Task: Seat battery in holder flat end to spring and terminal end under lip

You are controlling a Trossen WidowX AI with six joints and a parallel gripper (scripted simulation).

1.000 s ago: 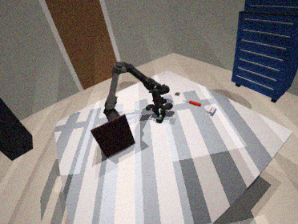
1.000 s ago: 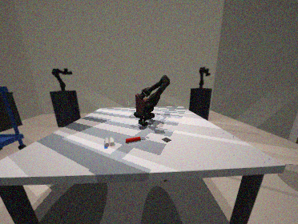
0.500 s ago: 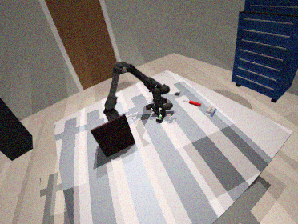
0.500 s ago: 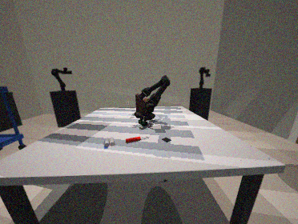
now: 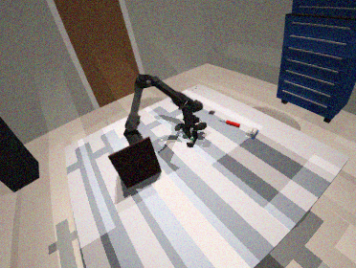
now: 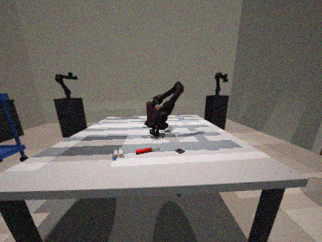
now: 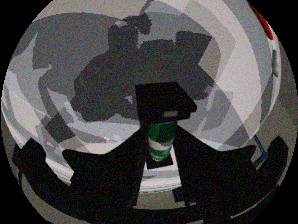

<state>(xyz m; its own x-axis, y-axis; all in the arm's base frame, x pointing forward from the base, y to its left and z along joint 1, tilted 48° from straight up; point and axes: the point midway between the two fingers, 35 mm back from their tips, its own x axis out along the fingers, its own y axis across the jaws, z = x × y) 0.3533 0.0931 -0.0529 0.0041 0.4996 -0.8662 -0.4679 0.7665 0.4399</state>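
Note:
The battery (image 7: 161, 136), green with a pale band, is between the fingers in the wrist view. My gripper (image 5: 190, 139) (image 6: 155, 131) (image 7: 160, 128) is shut on it, low over the table. The black holder (image 7: 162, 100) shows just beyond the fingers, and the battery's far end meets or overlaps it. A small black part shows at the battery's near end. The fingers hide the battery's sides. The spring and lip cannot be made out, and I cannot tell whether the battery lies flat in the holder. Both are too small to read in the top and exterior views.
A red-handled screwdriver (image 5: 233, 123) (image 6: 144, 150) lies on the table (image 5: 191, 191) (image 6: 208, 173). Beside it are a small white and blue item (image 5: 253, 133) (image 6: 118, 154) and a small dark square (image 5: 211, 112) (image 6: 180, 150). A dark tilted panel (image 5: 136, 163) stands near the arm's base.

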